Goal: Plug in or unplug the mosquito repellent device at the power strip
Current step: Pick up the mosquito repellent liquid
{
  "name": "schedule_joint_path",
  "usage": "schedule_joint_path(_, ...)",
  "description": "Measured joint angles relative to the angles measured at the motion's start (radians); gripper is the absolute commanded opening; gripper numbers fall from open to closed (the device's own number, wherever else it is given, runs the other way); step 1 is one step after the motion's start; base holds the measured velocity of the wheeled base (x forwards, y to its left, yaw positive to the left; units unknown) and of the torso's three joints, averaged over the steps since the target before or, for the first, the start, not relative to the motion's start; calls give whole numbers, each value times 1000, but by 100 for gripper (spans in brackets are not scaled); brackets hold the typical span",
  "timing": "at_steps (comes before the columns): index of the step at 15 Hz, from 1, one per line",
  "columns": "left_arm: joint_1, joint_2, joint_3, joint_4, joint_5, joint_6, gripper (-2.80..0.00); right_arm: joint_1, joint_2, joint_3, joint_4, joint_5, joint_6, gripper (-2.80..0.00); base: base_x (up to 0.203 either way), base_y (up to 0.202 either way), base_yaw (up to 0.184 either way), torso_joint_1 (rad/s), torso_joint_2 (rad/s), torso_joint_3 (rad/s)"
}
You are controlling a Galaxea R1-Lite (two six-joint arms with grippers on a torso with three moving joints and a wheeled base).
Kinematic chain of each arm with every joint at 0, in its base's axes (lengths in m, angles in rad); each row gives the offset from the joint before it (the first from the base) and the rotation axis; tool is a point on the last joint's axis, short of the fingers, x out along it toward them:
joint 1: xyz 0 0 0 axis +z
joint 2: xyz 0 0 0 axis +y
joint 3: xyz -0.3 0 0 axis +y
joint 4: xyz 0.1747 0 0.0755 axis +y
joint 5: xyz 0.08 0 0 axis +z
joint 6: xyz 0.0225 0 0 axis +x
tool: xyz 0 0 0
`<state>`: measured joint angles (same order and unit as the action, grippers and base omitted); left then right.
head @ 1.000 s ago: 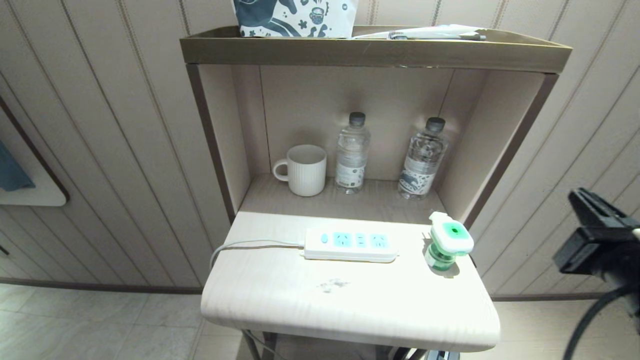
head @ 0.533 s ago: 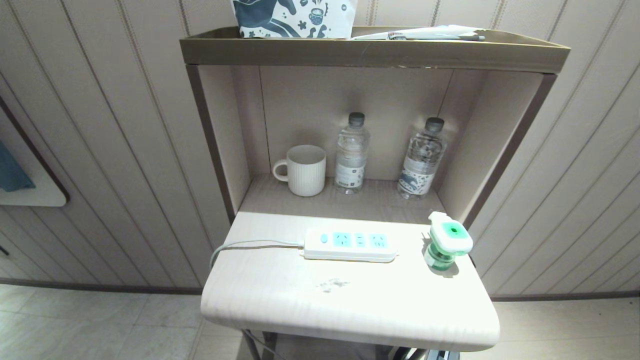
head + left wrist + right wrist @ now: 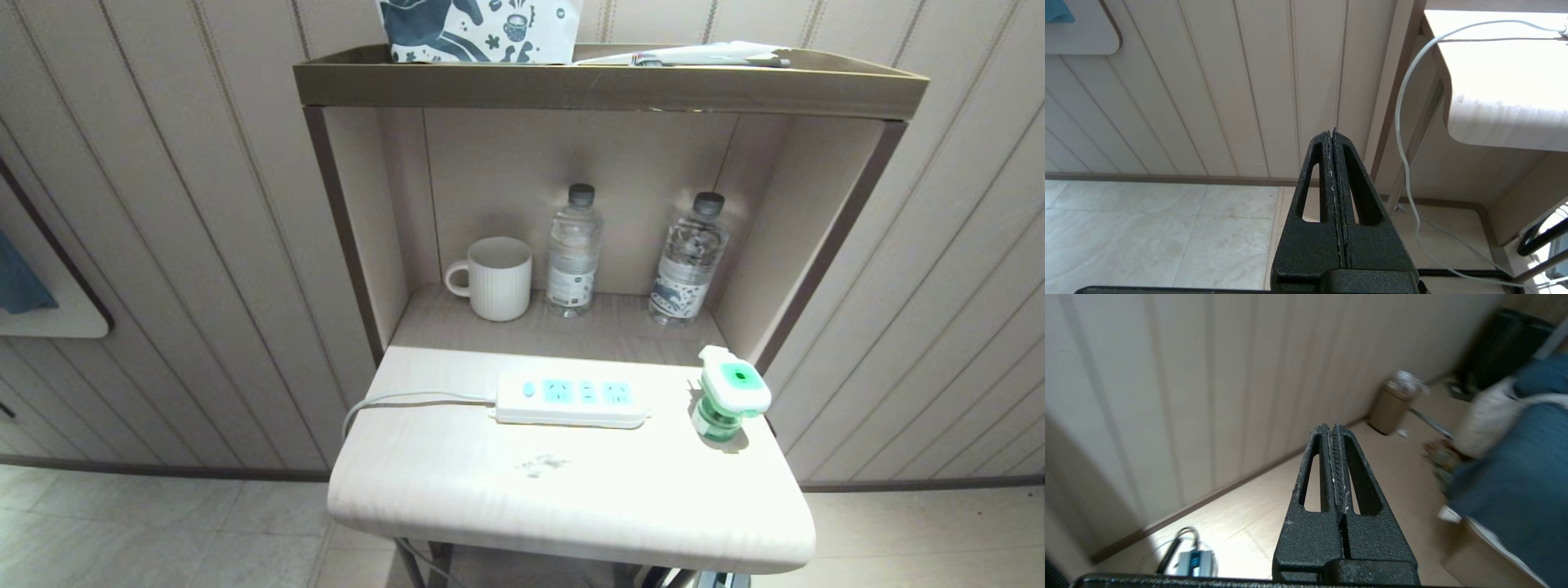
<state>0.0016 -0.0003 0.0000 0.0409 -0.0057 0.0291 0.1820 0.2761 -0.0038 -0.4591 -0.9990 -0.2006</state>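
While the green-topped white mosquito repellent device (image 3: 732,392) stands unplugged right of the long white power strip (image 3: 571,400), both grippers' jaws are pressed together, empty; it sits near the pale bench (image 3: 571,506) edge. A careless approach could topple it off.

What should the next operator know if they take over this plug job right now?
Left gripper: shut, empty, low beside the table.
Right gripper: shut, empty, aimed at wall and floor, off the table.
Mosquito repellent device: unplugged, standing on the table just right of the power strip.
Power strip: all sockets free.
Done: device is out of the strip.
Left: plugging in, if wanted.
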Motion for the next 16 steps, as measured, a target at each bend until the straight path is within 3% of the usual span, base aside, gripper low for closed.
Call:
schedule_joint_path(6,0,0,0,0,0,0,-280,-198,-20,4,15,39,4,-280,0,0,0,0,0,0)
schedule_joint_path(8,0,0,0,0,0,0,-280,-204,-67,4,81,105,2,-280,0,0,0,0,0,0)
schedule_joint_path(10,0,0,0,0,0,-1,-280,-194,-151,2,190,281,15,-280,0,0,0,0,0,0)
schedule_joint_path(15,0,0,0,0,0,0,-280,-182,-259,-2,380,882,75,-280,0,0,0,0,0,0)
schedule_joint_path(16,0,0,0,0,0,0,-280,-181,-265,-2,421,966,93,-280,0,0,0,0,0,0)
